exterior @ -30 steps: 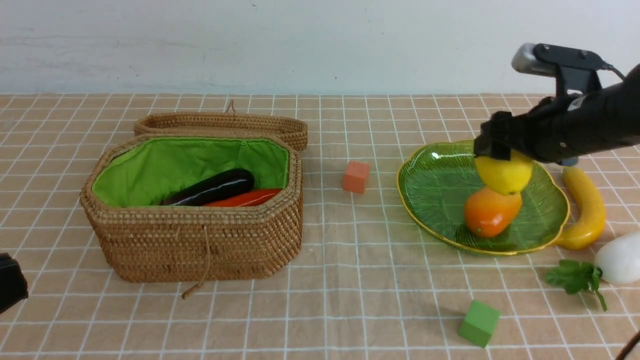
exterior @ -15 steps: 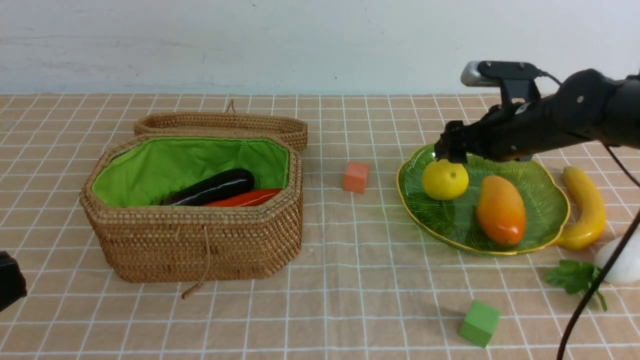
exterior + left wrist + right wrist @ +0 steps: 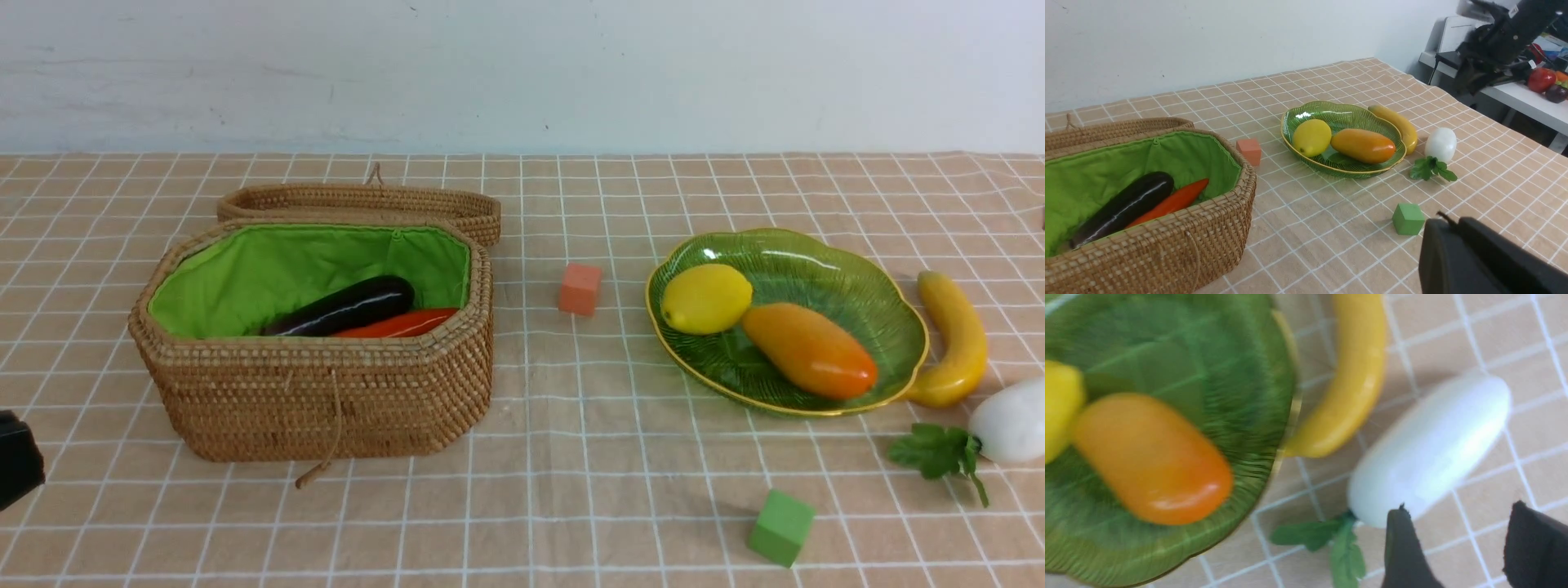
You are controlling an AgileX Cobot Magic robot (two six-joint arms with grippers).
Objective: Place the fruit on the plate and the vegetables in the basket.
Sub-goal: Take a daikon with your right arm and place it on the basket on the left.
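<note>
Our right end effector (image 3: 1459,508), wide and empty, has left the round yellow lemon (image 3: 706,298) on the green glass plate (image 3: 816,261): step done, we judge.

No writing can be read anywhere here.
The basket (image 3: 326,400), the plate (image 3: 857,302), the orange cube (image 3: 580,288) and the green cube (image 3: 781,527) on the worktop (image 3: 571,457) all show plain faces. From the left wrist view, a small white tag (image 3: 1515,11) on the right arm (image 3: 1494,45) is far too small to make out.
</note>
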